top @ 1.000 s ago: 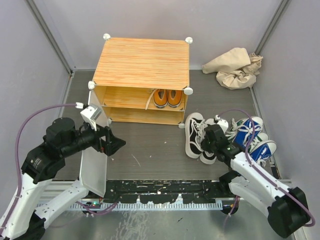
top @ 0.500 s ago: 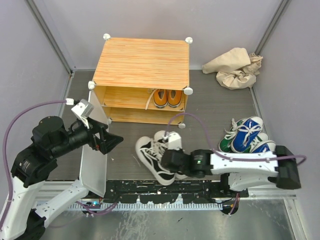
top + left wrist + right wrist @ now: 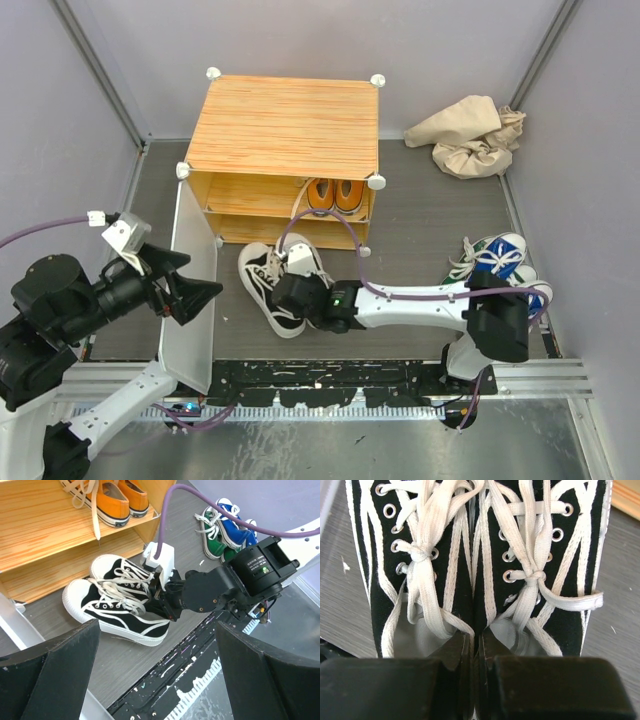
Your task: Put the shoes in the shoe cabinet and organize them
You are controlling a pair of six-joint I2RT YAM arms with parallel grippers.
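1. White door (image 3: 190,335) of the shoe cabinet (image 3: 285,120) stands swung open toward the near left corner. My left gripper (image 3: 192,290) hovers just beside it, fingers spread wide with nothing between them.
2. My right gripper (image 3: 476,647) is clamped on the white-and-black pair (image 3: 470,555). Its fingers are nearly together on the two inner collars, so both shoes move as one.
3. A second ago that pair lay near the right edge beside the blue and green shoes, and half a second ago it was at mid-table. Now it sits just in front of the cabinet's open face, toes toward the shelves at a slight angle and heels toward the near edge.
4. I judge the carry is nearly done. What remains is sliding the pair toes-first onto the lower shelf (image 3: 55,567), where I see no shoes. The loose laces could snag on its front lip.
5. The orange pair (image 3: 335,195) is already stowed on the right half of the upper shelf (image 3: 45,525).
6. The blue pair (image 3: 497,252) and green pair (image 3: 468,268) wait by the right edge, well apart from the cabinet.
7. A beige cloth bundle (image 3: 470,135) lies in the far right corner.
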